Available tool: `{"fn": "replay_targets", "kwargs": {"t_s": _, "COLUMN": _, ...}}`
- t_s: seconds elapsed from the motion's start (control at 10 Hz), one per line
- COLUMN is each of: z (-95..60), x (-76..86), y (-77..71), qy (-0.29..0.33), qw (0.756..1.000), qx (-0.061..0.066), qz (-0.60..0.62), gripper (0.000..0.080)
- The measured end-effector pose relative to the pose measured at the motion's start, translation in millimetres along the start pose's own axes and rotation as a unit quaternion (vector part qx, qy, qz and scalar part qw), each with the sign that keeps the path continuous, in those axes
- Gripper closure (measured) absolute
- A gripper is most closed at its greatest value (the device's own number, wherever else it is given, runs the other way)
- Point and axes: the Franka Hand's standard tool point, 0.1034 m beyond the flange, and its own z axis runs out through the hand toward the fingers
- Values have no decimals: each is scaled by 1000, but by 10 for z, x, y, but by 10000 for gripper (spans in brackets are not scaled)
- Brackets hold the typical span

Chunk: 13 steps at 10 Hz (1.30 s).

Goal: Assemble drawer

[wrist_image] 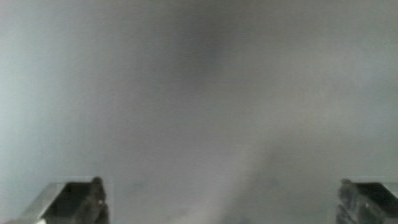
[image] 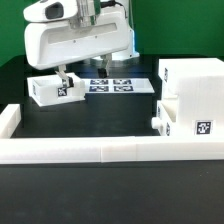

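In the exterior view the large white housing [image: 192, 78] stands at the right. One small knobbed tray [image: 180, 116] sits against its front. The other small tray [image: 50, 90] lies at the left on the black table. My gripper [image: 65, 77] hangs right over that left tray's top edge. In the wrist view a blurred white surface [wrist_image: 196, 100] fills the picture, very near. My gripper [wrist_image: 221, 205] is open, with one fingertip [wrist_image: 71, 202] at each lower corner, wide apart. Whether the fingers touch the tray does not show.
The marker board [image: 112, 84] lies flat behind the gripper, between the left tray and the housing. A low white wall of blocks [image: 100, 150] runs along the front and turns back at the left [image: 8, 120].
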Motion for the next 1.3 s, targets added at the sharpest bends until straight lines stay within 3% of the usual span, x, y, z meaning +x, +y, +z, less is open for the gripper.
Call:
{"fn": "replay_targets", "kwargs": {"t_s": 0.2, "z": -1, "x": -7, "y": 3, "qy": 0, "qw": 1000, "qx": 0, "qz": 3, "gripper": 150}}
{"fn": "replay_targets", "kwargs": {"t_s": 0.3, "z": -19, "x": -84, "y": 14, "qy": 2, "qw": 1000, "qx": -8, "qz": 3, "gripper": 150}}
{"fn": "replay_targets", "kwargs": {"t_s": 0.5, "z": -39, "x": -403, "y": -59, "qy": 5, "qw": 1000, "qx": -25, "qz": 11, "gripper": 150}}
{"fn": "replay_targets", "kwargs": {"t_s": 0.8, "z": -35, "x": -782, "y": -137, "qy": -10, "qw": 1000, "qx": -16, "qz": 24, "gripper": 150}}
{"fn": "replay_targets", "kwargs": {"t_s": 0.9, "z": -37, "x": -805, "y": -158, "qy": -17, "qw": 1000, "qx": -9, "qz": 24, "gripper": 150}}
{"fn": "replay_targets", "kwargs": {"t_s": 1.3, "z": -30, "x": -802, "y": -161, "qy": -17, "qw": 1000, "qx": -9, "qz": 24, "gripper": 150}}
